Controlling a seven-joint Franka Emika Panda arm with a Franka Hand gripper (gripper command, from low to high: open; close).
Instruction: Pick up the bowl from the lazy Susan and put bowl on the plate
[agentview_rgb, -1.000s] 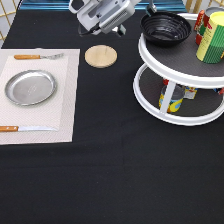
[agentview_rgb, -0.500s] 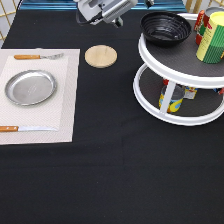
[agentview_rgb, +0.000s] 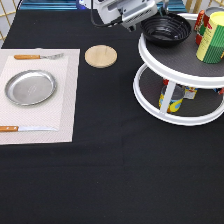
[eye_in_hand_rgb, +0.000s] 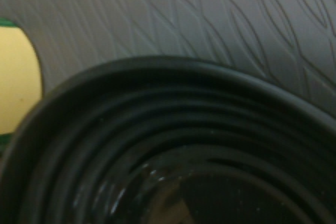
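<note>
1. On the bench (agentview_rgb: 115, 165), covered in black cloth, I count one black bowl (agentview_rgb: 166, 28), one lazy Susan (agentview_rgb: 176, 95) with two tiers, one silver plate (agentview_rgb: 30, 87), one wooden disc (agentview_rgb: 101, 56), one fork (agentview_rgb: 37, 57) and one knife (agentview_rgb: 27, 128).
2. The bowl sits on the top tier of the lazy Susan, toward the exterior view's left side of that shelf; it is not on the plate.
3. The wrist view is filled by the bowl's ridged inside (eye_in_hand_rgb: 172, 165), with the grey shelf surface (eye_in_hand_rgb: 225, 35) beyond its rim and a yellow-green container (eye_in_hand_rgb: 15, 85) at the edge.
4. The pincer (agentview_rgb: 131, 20) is at the exterior view's top, right at the bowl's left rim; it is open, but I cannot tell whether it touches the bowl.
5. The plate lies on a pale placemat (agentview_rgb: 65, 100) at the exterior view's left, well apart from the lazy Susan, with the fork above it and the knife below it.
6. The wooden disc lies on the cloth between the placemat and the lazy Susan.
7. A yellow-green can (agentview_rgb: 212, 35) stands on the top tier to the right of the bowl, and colourful containers (agentview_rgb: 172, 97) stand on the lower tier around the white post.
</note>
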